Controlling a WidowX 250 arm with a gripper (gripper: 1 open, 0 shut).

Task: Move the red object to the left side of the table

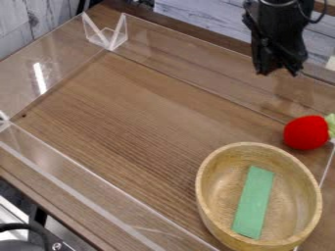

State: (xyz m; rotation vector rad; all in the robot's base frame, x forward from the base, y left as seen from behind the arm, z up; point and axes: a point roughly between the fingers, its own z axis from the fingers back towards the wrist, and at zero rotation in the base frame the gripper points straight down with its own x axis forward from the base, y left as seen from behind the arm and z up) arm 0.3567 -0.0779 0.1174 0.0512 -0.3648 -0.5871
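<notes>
The red object (308, 132) lies on the table (144, 118) at the right edge of the view, just above and to the right of the round wooden bowl (216, 201), close to its rim but apparently not touching it; a pale green leafy bit shows at the fruit's right side, hard against the clear acrylic wall there. Nothing grips it. The gripper (276, 67) hangs in the air well above and a little to the left of the fruit in the view, near the top right corner, with its dark fingers pointing steeply down at the tabletop and nothing between them. Whether those fingers are spread or pressed together cannot be told (they blend into one dark, slightly blurred mass). Inside the bowl a flat green strip (256, 202) lies slanted, its upper end leaning to the right. The left half of the wood-grain surface is bare, and a small clear folded stand (105, 32) sits at the far left corner by the wall.
</notes>
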